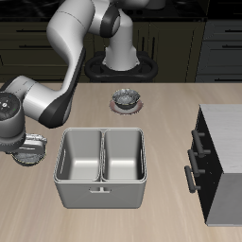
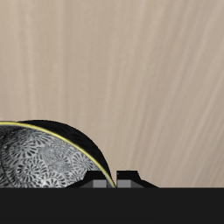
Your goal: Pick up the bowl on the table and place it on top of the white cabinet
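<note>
The bowl (image 1: 34, 150) is small, silvery-grey metal with a speckled inside. It is at the table's (image 1: 161, 104) side edge, beside the grey basin and just under my hand. My gripper (image 1: 25, 144) stands over the bowl's rim. In the wrist view the bowl (image 2: 44, 159) fills the space beside my gripper (image 2: 114, 179). The fingertips (image 2: 128, 177) stand close together at the bowl's yellowish rim and look shut on it. I cannot tell whether the bowl is off the table. The white cabinet (image 1: 225, 132), with a pale top and dark front, stands at the opposite side of the table.
A grey two-compartment basin (image 1: 101, 194) stands mid-table between the bowl and the cabinet. A twin bowl (image 1: 126, 96) sits on a pinkish disc farther back, near the robot's base. The cabinet's bar handles (image 1: 194, 156) face the basin.
</note>
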